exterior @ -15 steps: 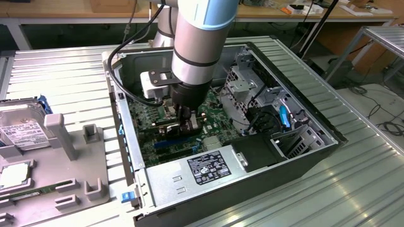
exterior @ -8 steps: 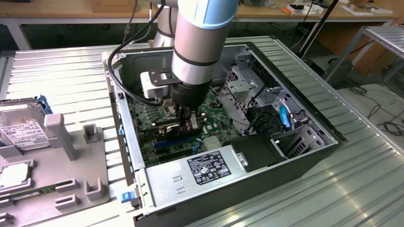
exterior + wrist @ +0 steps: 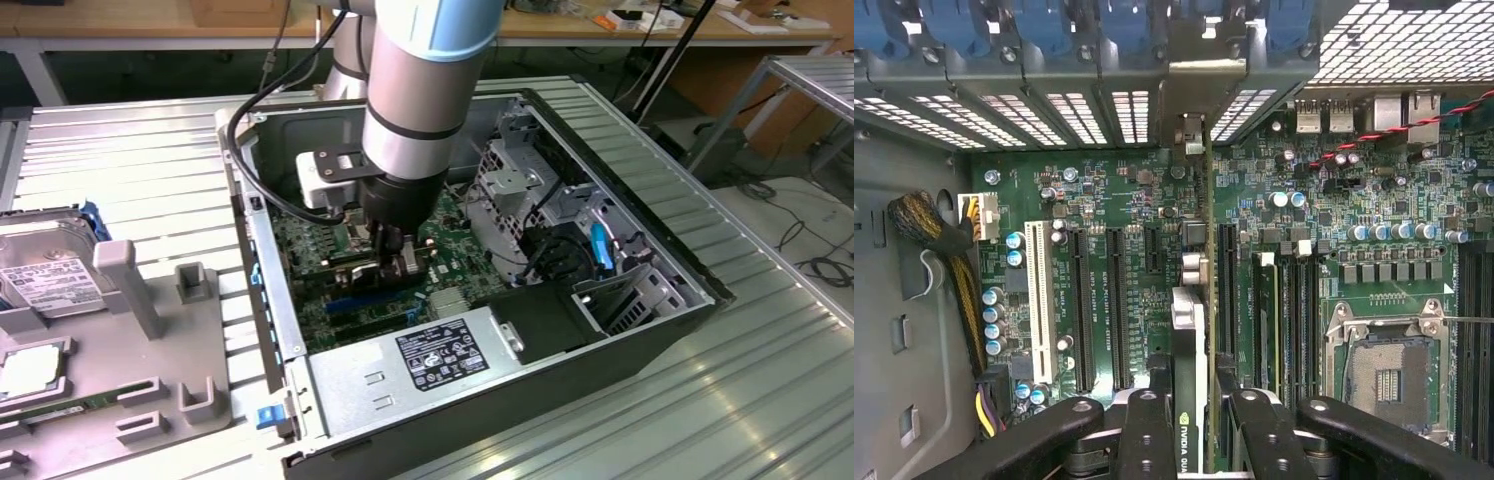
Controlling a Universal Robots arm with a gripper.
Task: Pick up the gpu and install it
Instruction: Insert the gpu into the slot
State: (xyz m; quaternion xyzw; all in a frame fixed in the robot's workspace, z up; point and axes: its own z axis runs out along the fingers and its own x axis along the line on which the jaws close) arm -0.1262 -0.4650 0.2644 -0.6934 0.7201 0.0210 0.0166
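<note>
Down inside the open case [image 3: 641, 250] goes the end effector [image 3: 391, 262], low over the green motherboard [image 3: 461, 255] in the exterior view, its dark fingers clamped on the gpu [image 3: 358, 263], which shows as a thin dark shape between them, standing on edge just above the board. The grey arm [image 3: 420, 90] drops in from the top of the picture, a white block [image 3: 324, 178] fixed to its side. Nearer the camera, a silver labelled power supply [image 3: 427, 365] sits in the case, and drive cages [image 3: 527, 185] stand toward the exterior view's right. The case rests on a ribbed metal desk [image 3: 747, 380]. On the exterior view's left, a grey tray [image 3: 200, 340] holds a hard drive [image 3: 47, 275] and a memory stick [image 3: 60, 410]. Over to the wrist view now: the end effector [image 3: 1199, 425] has black fingers [image 3: 1144, 430] pressed on either side of the gpu [image 3: 1189, 350], seen edge-on, a thin green card with a black part bearing a logo. Its silver bracket [image 3: 1192, 130] reaches up to the slotted rear wall [image 3: 1054, 110] of the case. The card stands upright over the motherboard [image 3: 1124, 200], between long black slots [image 3: 1116, 300] on one side and more slots [image 3: 1226, 290] on the other; whether its edge is in a slot I cannot tell. A white slot [image 3: 1038, 300] lies further off, a bundle of yellow and black wires [image 3: 949, 260] beside it, and the processor socket [image 3: 1384, 375] sits open on the far side.
</note>
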